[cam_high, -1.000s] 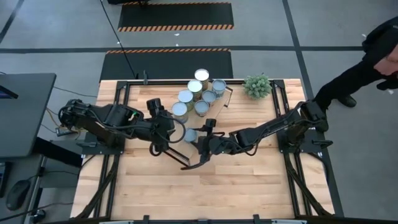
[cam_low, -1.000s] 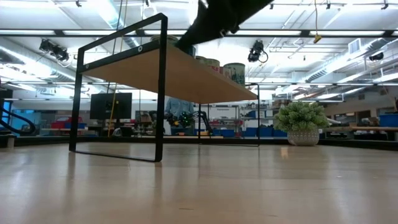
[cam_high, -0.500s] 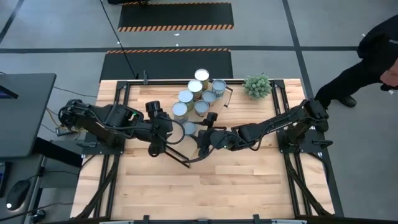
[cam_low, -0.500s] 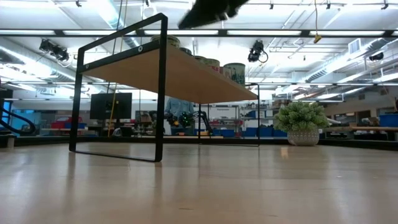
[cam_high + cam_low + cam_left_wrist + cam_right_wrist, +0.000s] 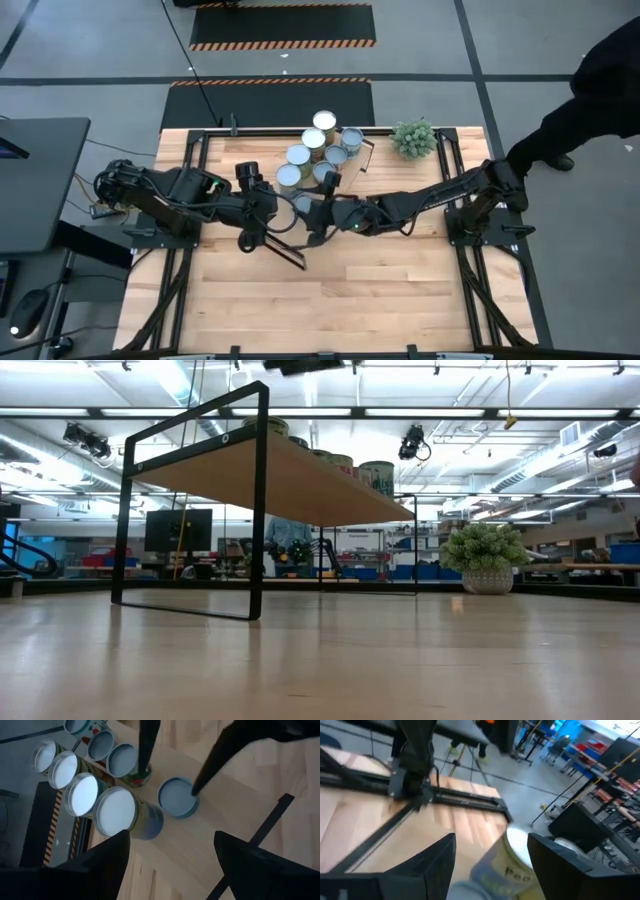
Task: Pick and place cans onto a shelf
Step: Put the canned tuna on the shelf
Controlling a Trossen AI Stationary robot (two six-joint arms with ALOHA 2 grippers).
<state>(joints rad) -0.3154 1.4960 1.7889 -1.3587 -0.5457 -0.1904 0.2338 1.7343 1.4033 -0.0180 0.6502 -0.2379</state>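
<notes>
Right end effector (image 5: 172,775) (fingers spread) is raised above a can (image 5: 178,797).

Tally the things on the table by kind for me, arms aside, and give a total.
cans: 8
shelf: 1
potted plant: 1
Total: 10

Cans (image 5: 322,150) crowd the shelf (image 5: 268,238) at its far middle; both claws hang over it. The near bench (image 5: 330,300) lies open.
</notes>
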